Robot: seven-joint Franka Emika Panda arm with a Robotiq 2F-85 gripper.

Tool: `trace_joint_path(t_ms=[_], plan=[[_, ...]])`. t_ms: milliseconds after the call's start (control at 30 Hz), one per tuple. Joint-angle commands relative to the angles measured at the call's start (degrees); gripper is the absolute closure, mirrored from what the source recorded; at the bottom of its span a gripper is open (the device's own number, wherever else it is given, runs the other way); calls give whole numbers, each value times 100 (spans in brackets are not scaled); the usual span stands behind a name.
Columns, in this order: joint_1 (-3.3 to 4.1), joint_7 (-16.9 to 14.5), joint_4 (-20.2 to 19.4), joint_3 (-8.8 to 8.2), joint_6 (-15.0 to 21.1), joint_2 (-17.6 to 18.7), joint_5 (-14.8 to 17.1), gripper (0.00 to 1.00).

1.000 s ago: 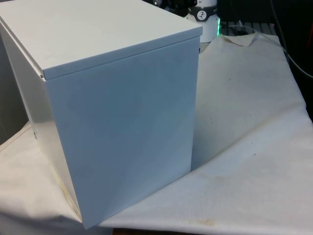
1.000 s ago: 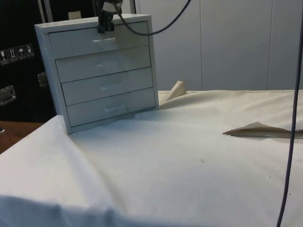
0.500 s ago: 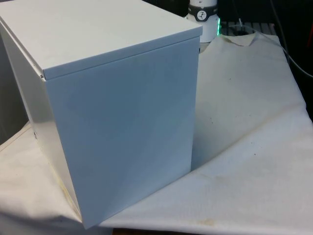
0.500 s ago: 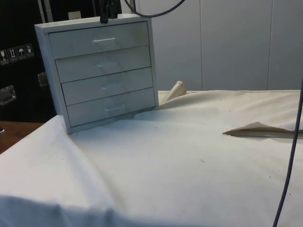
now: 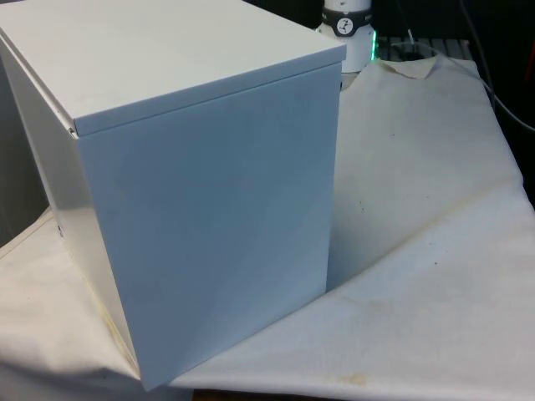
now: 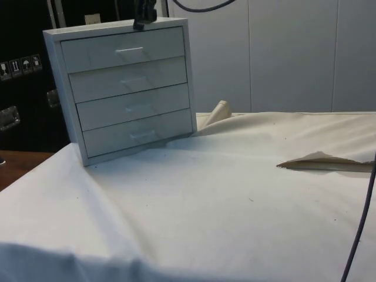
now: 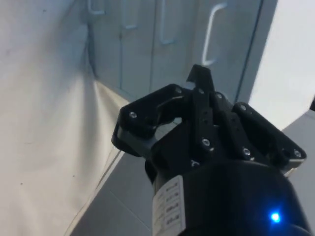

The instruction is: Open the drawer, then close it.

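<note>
Side and wrist views. The chest of drawers [image 6: 126, 94] stands on the tabletop [image 6: 235, 194] at its far left in the side view, resting on the white cloth [image 6: 194, 235]. In the front view, the chest [image 5: 209, 209] turns a plain panel to the camera. All four drawers sit flush with the frame.

The hand [image 6: 143, 22] hangs just above the chest's top edge, over the right part of the top drawer [image 6: 94, 54]. It is clear of the handle [image 6: 129, 50]. In the wrist view, we see the hand [image 7: 199, 74] with its two fingers drawn together and nothing between them. The handle [image 7: 212, 32] lies beyond the tips.

**Hazards.** We judge three risks if the hand goes back to the drawer:
- With the fingers together, the hand cannot straddle the handle. It could only hook or press it, so a pull may slip off.
- A descent from this height may strike the chest's top edge rather than reach the handle.
- The chest rests loose on cloth, so a hard pull or push may drag or tip the whole chest instead of sliding one drawer.

**Orientation.** The drawer fronts face the side camera. The top drawer's front runs long from side to side, as does its handle. We judge that the drawer travels at right angles to that, out of the chest's front.
</note>
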Motion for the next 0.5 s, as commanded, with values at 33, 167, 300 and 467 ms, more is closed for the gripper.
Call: trace_joint_path(t_ms=[33, 167, 300, 467], plan=[[0, 166, -155, 69, 0, -138, -29, 100], [0, 338, -332, 138, 23, -269, -29, 100], [0, 510, -516, 201, 52, -390, -17, 100], [-17, 527, -533, 212, 17, -424, -29, 100]])
